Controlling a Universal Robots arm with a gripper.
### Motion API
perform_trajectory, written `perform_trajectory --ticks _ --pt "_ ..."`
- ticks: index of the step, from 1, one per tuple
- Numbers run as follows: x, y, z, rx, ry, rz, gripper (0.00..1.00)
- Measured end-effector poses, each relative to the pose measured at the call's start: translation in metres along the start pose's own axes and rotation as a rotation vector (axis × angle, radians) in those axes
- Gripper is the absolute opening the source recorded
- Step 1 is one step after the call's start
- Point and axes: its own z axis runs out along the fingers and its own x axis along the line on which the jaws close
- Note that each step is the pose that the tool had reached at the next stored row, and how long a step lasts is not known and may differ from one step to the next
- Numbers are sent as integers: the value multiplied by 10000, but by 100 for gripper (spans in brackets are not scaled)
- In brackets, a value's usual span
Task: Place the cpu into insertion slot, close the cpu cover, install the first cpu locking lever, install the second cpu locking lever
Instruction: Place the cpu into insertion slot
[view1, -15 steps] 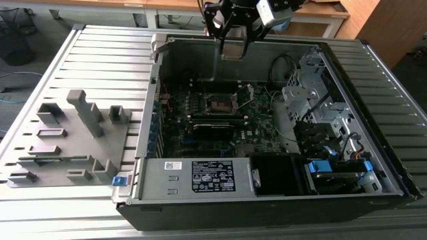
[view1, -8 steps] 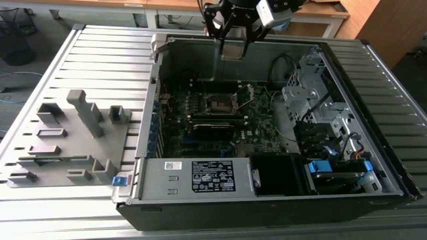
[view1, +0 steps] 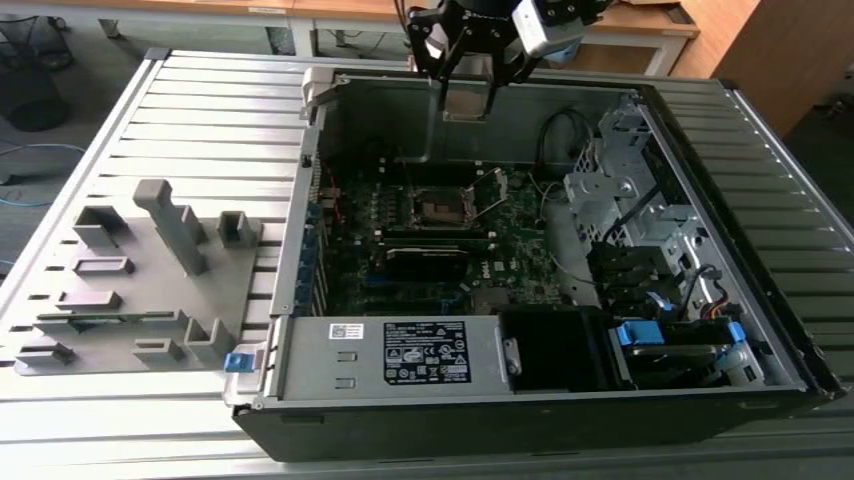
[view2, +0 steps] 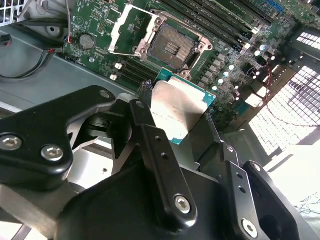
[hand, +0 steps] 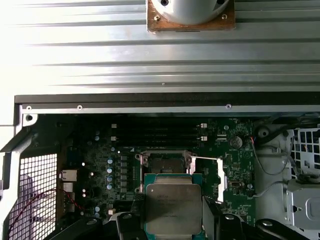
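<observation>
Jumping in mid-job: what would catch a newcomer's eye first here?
The gripper, shut on the cpu, hangs above the open computer case in the exterior view. Inside, the insertion slot lies bare, its cpu cover swung open beside it.

Work area surroundings
Ribbed grey metal table (view1: 200, 110); wooden desks (view1: 347, 8) along the far edge; black mesh bin (view1: 27, 72) on grey floor (view1: 100, 45), far left.

The exterior view looked down from well back onto the open black computer case (view1: 534, 440). Both wrist views rode close behind the black gripper (hand: 172, 220), sharing its flat silver-grey cpu (view2: 180, 112) and the silver-rimmed square insertion slot (view2: 172, 47).
</observation>
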Motion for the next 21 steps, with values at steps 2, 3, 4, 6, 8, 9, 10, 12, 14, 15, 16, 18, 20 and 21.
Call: perform_trajectory --ticks 2,3,4,6,8,9,10,12,14,15,16,18,20,21 --pt "0 -1 8 -3 -2 0 54" --pt "0 -1 13 -2 -1 0 54" --pt "0 -2 19 -1 0 0 54" --pt "-1 -3 30 -1 0 0 54" --pt "-1 -3 32 0 0 0 54" --pt "-1 -3 32 0 0 0 54" --pt "-1 -3 33 0 0 0 54" --pt "-1 -3 37 -2 -1 0 54" --pt "-1 -4 46 -2 -1 0 54" --pt "-1 -5 51 -1 0 0 54" --pt "-1 -5 54 0 0 0 54" --pt "-1 -5 55 1 1 0 54" --pt "-1 -5 55 0 0 0 54" --pt "-1 -5 57 0 0 0 54"
